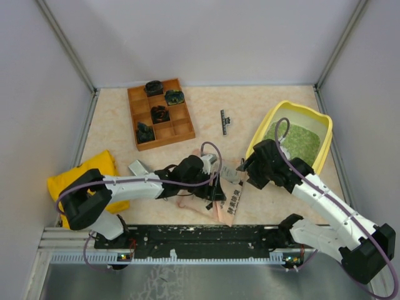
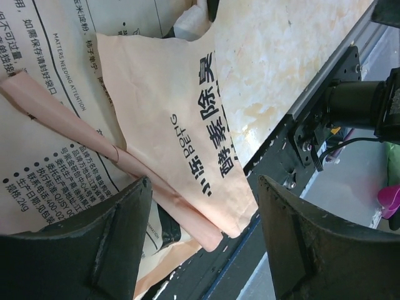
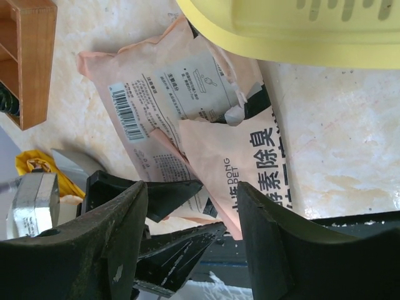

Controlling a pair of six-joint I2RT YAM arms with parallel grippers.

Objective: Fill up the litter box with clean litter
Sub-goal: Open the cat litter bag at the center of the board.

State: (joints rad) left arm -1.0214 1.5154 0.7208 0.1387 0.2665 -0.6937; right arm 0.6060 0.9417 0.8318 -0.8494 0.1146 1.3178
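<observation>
The yellow litter box (image 1: 257,134) stands at the right of the table, with green clean litter (image 1: 303,140) covering its floor. A pink printed pouch (image 1: 229,201) lies flat on the table between the arms. My left gripper (image 1: 215,189) hovers over its left side, open. In the left wrist view the pouch (image 2: 169,112) lies under the left gripper (image 2: 203,237), and its corner shows between the wide jaws, unclamped. My right gripper (image 1: 245,172) stands open between pouch and box. In the right wrist view the right gripper (image 3: 190,219) is above the pouch (image 3: 187,94), beside the litter box rim (image 3: 281,37).
A brown wooden compartment tray (image 1: 181,128) holding dark items sits at the back left. A yellow cloth bag (image 1: 94,172) and a grey scoop (image 1: 137,167) lie at the left. A small black part (image 1: 224,120) lies mid-table. The black rail (image 1: 206,234) runs along the near edge.
</observation>
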